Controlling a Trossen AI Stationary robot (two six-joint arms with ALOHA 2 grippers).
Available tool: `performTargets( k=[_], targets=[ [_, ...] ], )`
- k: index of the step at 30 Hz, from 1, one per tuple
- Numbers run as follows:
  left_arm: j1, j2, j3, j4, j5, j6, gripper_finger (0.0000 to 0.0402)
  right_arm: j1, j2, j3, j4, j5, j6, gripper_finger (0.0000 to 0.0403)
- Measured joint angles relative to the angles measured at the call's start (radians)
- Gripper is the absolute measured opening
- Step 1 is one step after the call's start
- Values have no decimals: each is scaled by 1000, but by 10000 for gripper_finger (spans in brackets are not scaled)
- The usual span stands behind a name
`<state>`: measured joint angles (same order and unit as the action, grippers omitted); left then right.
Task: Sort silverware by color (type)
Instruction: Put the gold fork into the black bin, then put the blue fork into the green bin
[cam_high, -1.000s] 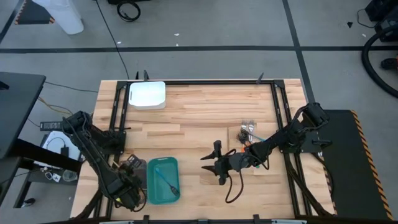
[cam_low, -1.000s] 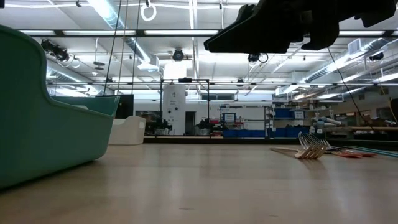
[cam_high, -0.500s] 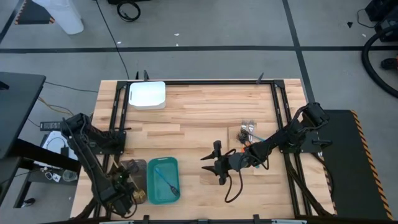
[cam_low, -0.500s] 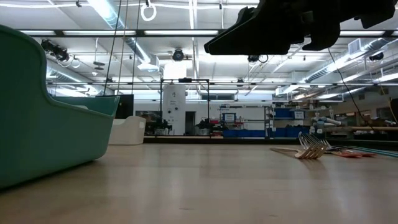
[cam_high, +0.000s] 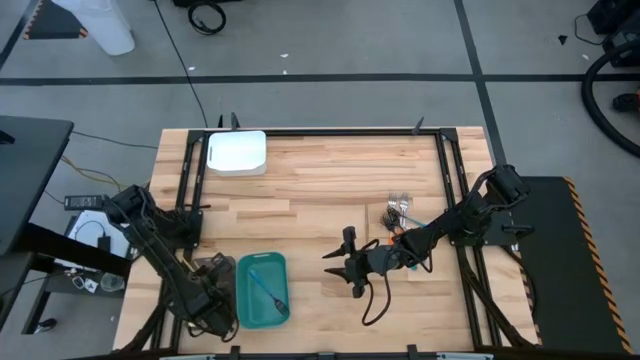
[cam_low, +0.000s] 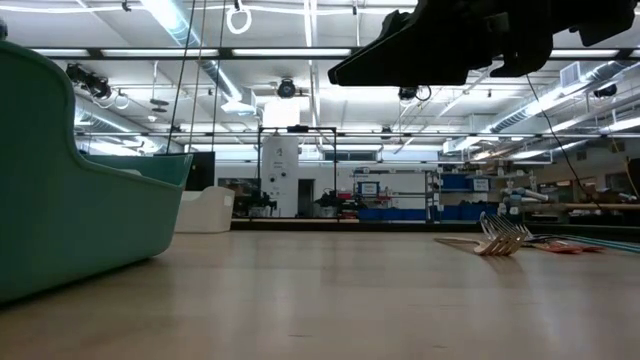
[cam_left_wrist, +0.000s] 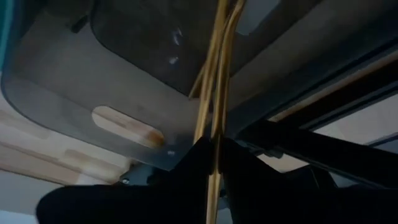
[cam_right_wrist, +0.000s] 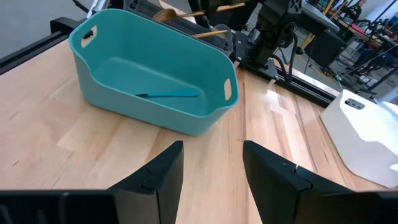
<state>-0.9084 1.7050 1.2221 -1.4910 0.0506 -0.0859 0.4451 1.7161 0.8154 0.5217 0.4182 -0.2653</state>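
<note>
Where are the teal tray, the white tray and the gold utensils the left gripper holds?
teal tray (cam_right_wrist: 124, 99): right wrist view, front wall.
white tray (cam_high: 237, 153): high view, centre.
gold utensils (cam_left_wrist: 214, 81): left wrist view, handles, mid-length.

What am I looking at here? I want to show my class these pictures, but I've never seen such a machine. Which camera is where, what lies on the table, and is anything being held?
This is a robot with two dark arms at a wooden table, each ending in a two-fingered claw. One camera looks straight down, one sits at table height, and one rides on each wrist.

On the table stand a teal tray holding one teal utensil, a grey tray beside it, and a white tray at the far corner. A small pile of forks waits near the right side.

The left claw, over the grey tray, is shut on thin gold utensils. The right claw hangs open above the middle of the table, holding nothing.
</note>
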Motion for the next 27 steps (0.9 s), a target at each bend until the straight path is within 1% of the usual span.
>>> performTargets(
  k=[4,7,9,16,18,21,25,27],
  targets=[
    [18,17,-1,15,1,0,40,-4,0,0,0,-1,1,176],
    [20,17,-1,36,1,-12,50,-2,0,0,-1,-2,1,176],
    [18,17,-1,54,1,-30,63,-3,0,0,-1,-3,1,176],
    [11,17,15,21,0,-60,115,-3,0,0,-1,-28,2,175],
    [11,17,30,23,-22,-63,122,-3,0,0,-1,-28,2,174],
    [12,17,51,32,-56,-89,124,-3,0,0,-1,-28,9,171],
    [13,17,78,31,-62,-113,116,-3,0,0,-1,-28,12,169],
    [13,17,104,31,-100,-114,112,-3,0,0,-1,-28,12,168]
  ],
)
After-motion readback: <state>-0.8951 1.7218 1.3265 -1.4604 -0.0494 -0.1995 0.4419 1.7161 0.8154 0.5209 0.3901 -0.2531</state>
